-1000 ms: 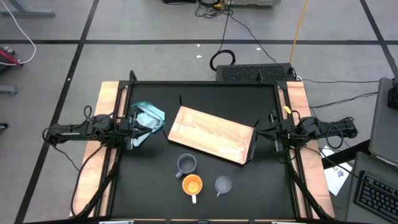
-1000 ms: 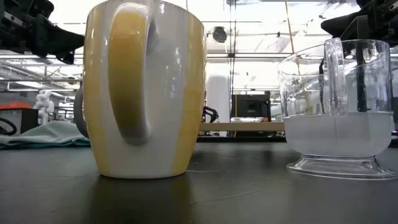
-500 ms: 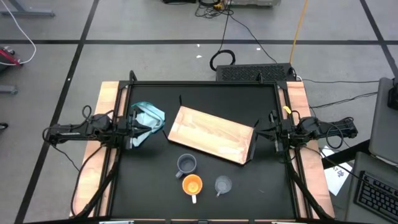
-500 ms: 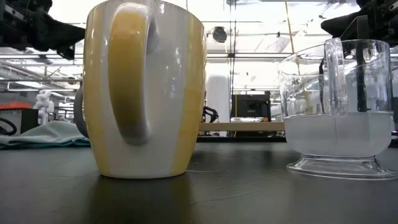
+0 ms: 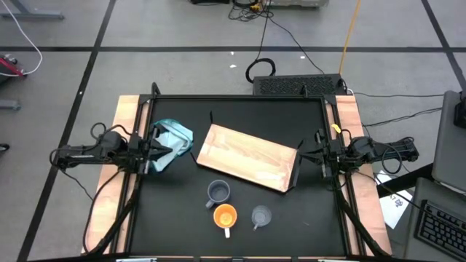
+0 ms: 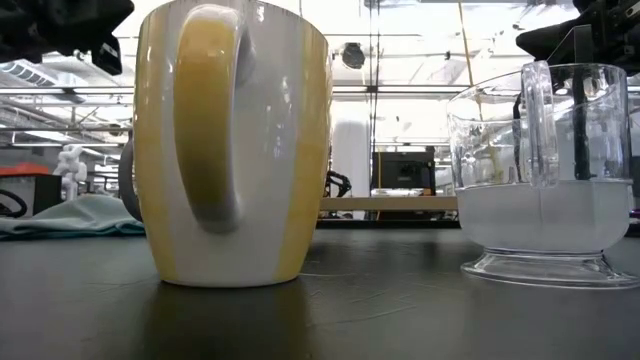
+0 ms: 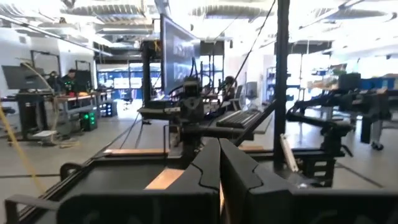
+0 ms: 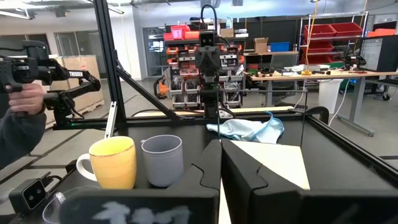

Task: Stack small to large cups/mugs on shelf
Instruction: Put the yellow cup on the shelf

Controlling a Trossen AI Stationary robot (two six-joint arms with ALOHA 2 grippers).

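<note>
— Where do the cups stand relative to the shelf (image 5: pixel 247 157)?

— Just off its near long edge: blue-grey mug (image 5: pixel 218 191) closest to the board, orange mug (image 5: pixel 225 216) beyond it, clear cup (image 5: pixel 261 215) beside that. All three rest on the black bench (image 5: pixel 182 211), none yet on the wood. The shelf lies slightly askew, its long axis running from the left arm's side to the right's, dark bracket at the right end.

— Which arm is nearer?

— Neither by much. The left gripper (image 5: pixel 151 149) hangs off the shelf's left end, above the teal cloth (image 5: pixel 172 137); the right gripper (image 5: pixel 321 156) waits at the bracket end. The cups lie diagonally toward the near side from both. The blue-grey mug sits a shade closer to the left.

— And the jaws?

— Pressed together on both arms, holding nothing.

— Anything changed from a second ago?

— The left jaws have closed from a slight gap and that arm has drawn back a little from the cloth. The cups, shelf and right arm stay put.
</note>
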